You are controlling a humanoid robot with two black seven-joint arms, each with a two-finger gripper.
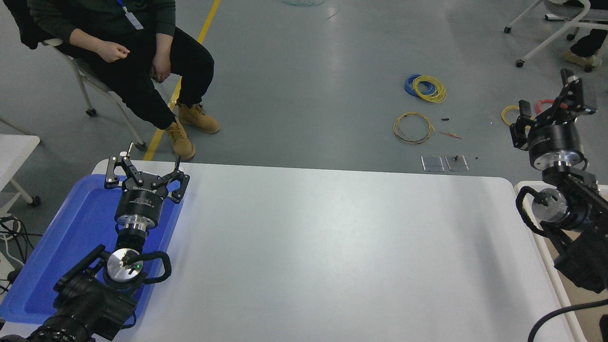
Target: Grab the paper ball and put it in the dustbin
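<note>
No paper ball shows anywhere in the head view. The dustbin (521,184) stands off the table's right end, with a white rim and a beige inside, and is mostly hidden behind my right arm. My right gripper (546,92) is raised above the table's far right corner, pointing away from the camera. Its fingers are spread and hold nothing. My left gripper (146,168) is parked open and empty over the blue tray (71,237) at the lower left.
A person sits on a chair (85,80) beyond the table's far left corner, boots (190,128) near the table edge. Wire coils (427,88) and two small clear plates (444,163) lie on the floor beyond the far edge. A small white table (14,147) stands at the left.
</note>
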